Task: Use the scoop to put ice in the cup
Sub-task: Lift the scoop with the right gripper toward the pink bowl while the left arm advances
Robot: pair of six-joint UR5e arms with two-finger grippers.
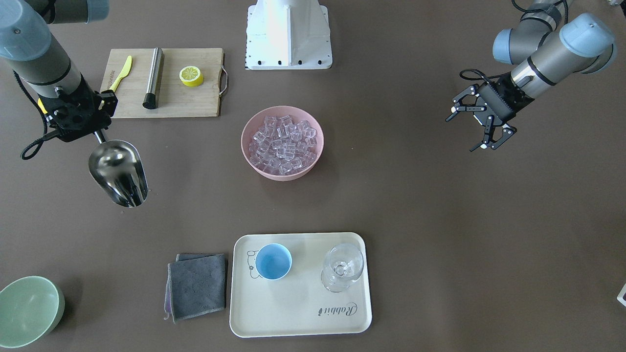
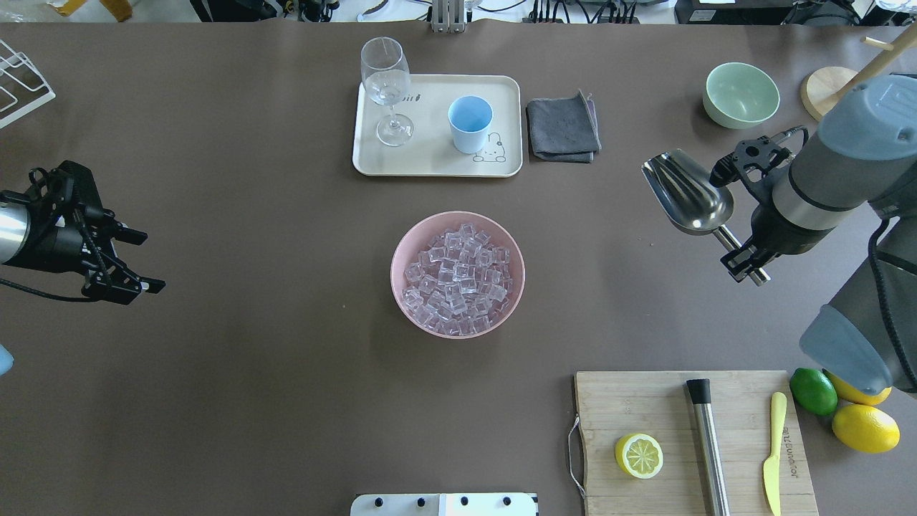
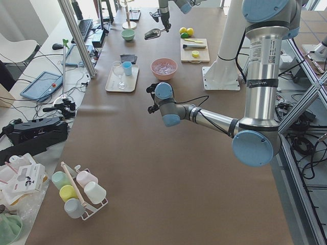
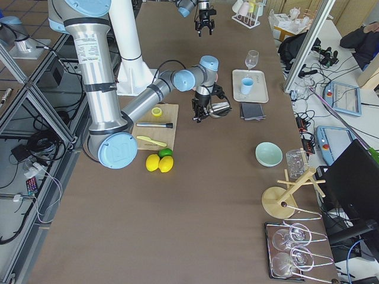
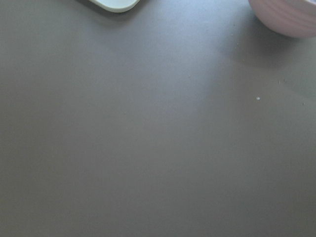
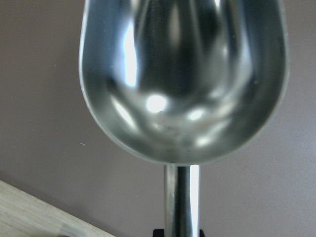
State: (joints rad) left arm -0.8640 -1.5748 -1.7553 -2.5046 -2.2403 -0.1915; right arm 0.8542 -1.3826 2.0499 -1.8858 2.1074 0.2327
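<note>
- Right now, R gripper (image 2: 743, 259): fingers clamped tight on the thin handle of the scoop (image 2: 688, 195), near the handle's end. A short stub of handle pokes out behind the fingers.
- Scoop trough sticks out ahead of those fingers, open side up, held off the table. In the R wrist view the inside is plain shiny metal.
- Ice (image 2: 458, 279): heaped in the pink bowl (image 2: 395, 272), well apart from the R fingers, off toward the robot's L, roughly btwn the two grippers.
- Cup (image 2: 470, 123): upright on the cream tray (image 2: 430, 154), farther out from the robot than the R fingers, beyond the pink bowl, well apart from the scoop tip.
- Wine glass (image 2: 385, 75): same tray, near the cup, on the side away from the R fingers.
- Grey cloth (image 2: 562, 127): just beside the tray, on the side nearer the R fingers.
- Green bowl (image 2: 741, 93): near the scoop tip, a bit farther out from the robot.
- Cutting board (image 2: 645, 401): on the robot's side of the R fingers, w/ a lemon half (image 2: 638, 456), steel cylinder (image 2: 709, 444) & yellow knife (image 2: 774, 451) lying on it. A lime (image 2: 813, 390) & two lemons (image 2: 865, 428) sit just beside it.
- L gripper (image 2: 152, 261): fingers spread wide, nothing btwn them, hanging over bare table, well apart from bowl & tray.
</note>
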